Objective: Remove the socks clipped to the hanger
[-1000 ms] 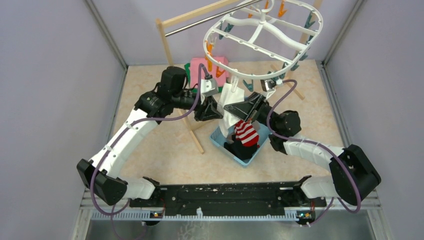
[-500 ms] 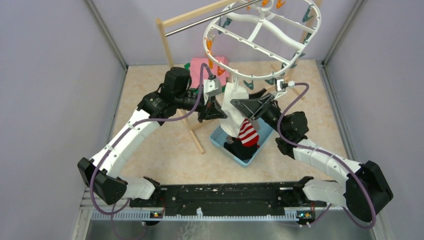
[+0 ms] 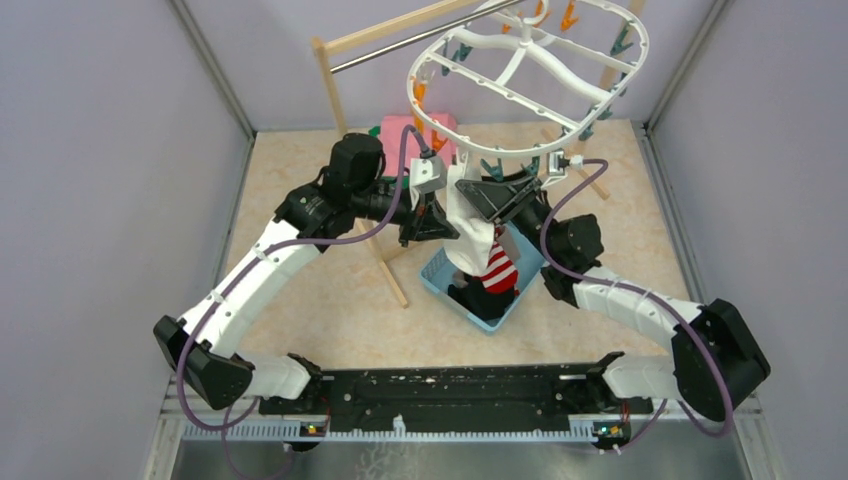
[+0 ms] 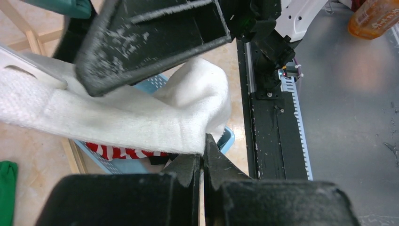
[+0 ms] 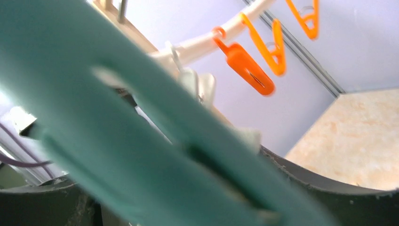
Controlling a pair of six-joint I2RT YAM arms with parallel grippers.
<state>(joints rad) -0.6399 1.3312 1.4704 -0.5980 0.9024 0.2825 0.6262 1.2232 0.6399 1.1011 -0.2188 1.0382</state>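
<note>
While the red-and-white striped sock (image 3: 496,270) and black socks (image 3: 478,298) lie in the light-blue plastic basket (image 3: 440,290), the white terry sock (image 3: 466,222) hangs under the white oval plastic hanger (image 3: 519,62), my left pincer (image 4: 203,150) closed at its hem and my right pincer (image 3: 497,200) apart near the white clip (image 5: 141,141) at its top.

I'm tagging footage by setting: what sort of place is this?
Probably a robot test cell staged for laundry: plain walls around a table, two arms bolted at its edge, a clip hanger on a wooden rack.
</note>
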